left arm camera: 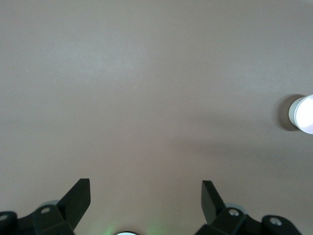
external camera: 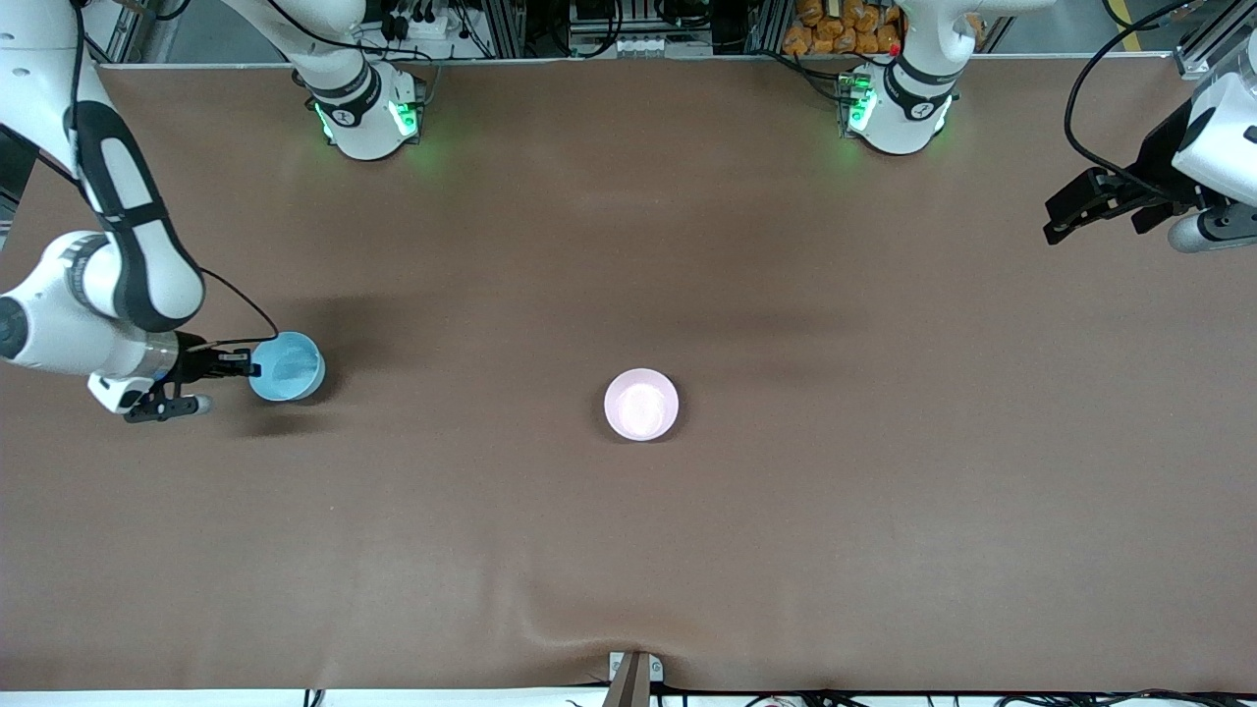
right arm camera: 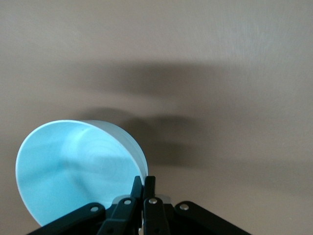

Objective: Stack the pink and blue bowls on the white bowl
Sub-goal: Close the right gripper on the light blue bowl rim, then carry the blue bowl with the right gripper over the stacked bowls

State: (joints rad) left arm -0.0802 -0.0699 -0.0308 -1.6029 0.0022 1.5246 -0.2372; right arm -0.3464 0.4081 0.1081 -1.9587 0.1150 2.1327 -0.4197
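Note:
My right gripper (external camera: 253, 370) is shut on the rim of the light blue bowl (external camera: 287, 365) and holds it tilted, low over the table at the right arm's end. In the right wrist view its fingers (right arm camera: 145, 182) pinch the blue bowl's (right arm camera: 73, 171) wall. The pale pink bowl (external camera: 640, 404) stands upright at the table's middle; it also shows in the left wrist view (left arm camera: 305, 113). No separate white bowl shows; I cannot tell whether one sits under the pink bowl. My left gripper (external camera: 1056, 224) waits open and empty, high over the left arm's end (left arm camera: 146, 196).
The brown table cover (external camera: 786, 295) is bare apart from the two bowls. The arm bases (external camera: 368, 118) stand along the table's edge farthest from the front camera. A small bracket (external camera: 633, 673) sits at the edge nearest that camera.

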